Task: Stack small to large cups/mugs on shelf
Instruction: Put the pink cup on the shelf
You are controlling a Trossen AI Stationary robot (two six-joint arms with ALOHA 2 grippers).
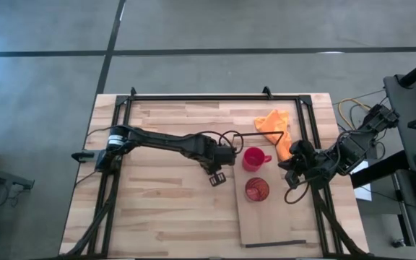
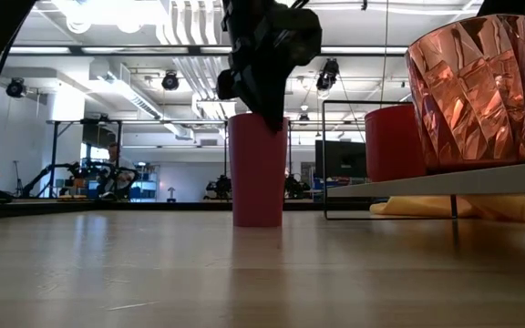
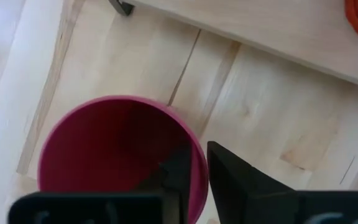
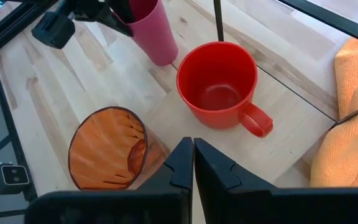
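The magenta cup point(image 2: 258, 169) stands upright on its base on the tabletop, just left of the shelf point(image 1: 280, 217). My left gripper point(image 3: 201, 177) is over the cup and shut on its rim; in the high view the gripper point(image 1: 219, 170) hides the cup. The red mug point(image 1: 253, 159) and the orange translucent cup point(image 1: 257, 190) stand upright on the shelf's far part. My right gripper point(image 4: 193, 158) is shut and empty, just right of these two point(image 1: 289, 175). My left gripper holds the magenta cup by its rim point(image 3: 199, 155), with one finger point(image 3: 178, 168) inside the cup and one point(image 3: 232, 177) outside. The fingers come from above, pointing down. The cup stands upright with its base on the table point(image 2: 258, 222).
An orange cloth point(image 1: 276, 126) lies at the far right, behind the red mug. A black frame point(image 1: 215, 97) runs along the table's far and side edges. Bare shelf board lies toward the table's near edge.
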